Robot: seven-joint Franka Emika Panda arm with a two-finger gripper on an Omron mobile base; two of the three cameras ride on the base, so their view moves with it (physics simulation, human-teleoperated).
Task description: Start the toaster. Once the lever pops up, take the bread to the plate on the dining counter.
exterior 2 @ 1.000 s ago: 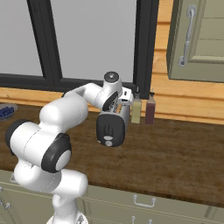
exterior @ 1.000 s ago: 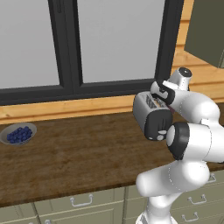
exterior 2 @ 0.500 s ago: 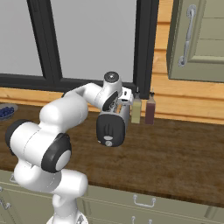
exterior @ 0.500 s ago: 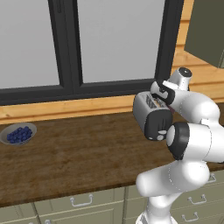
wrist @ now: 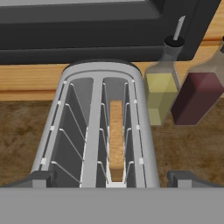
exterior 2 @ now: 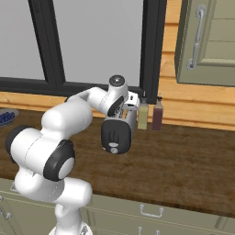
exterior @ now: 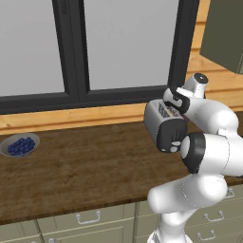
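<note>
The silver toaster (exterior: 159,118) stands on the wood counter under the window, its black end panel (exterior 2: 116,137) facing the robot. Looking down in the hand view, the toaster (wrist: 142,131) shows two slots, and the tan bread (wrist: 116,140) stands on edge in the right one, sunk below the rim. My gripper (wrist: 113,178) hangs just above the near end of the toaster, open, with one fingertip on each side of it and nothing between them. The lever is too small to make out. The plate and the dining counter are out of view.
A yellow oil bottle (wrist: 159,89) and a dark red bottle (wrist: 197,94) stand right behind the toaster by the wall. A grey bowl of blueberries (exterior: 19,144) sits far left on the counter. A wall cabinet (exterior 2: 206,41) hangs at the upper right.
</note>
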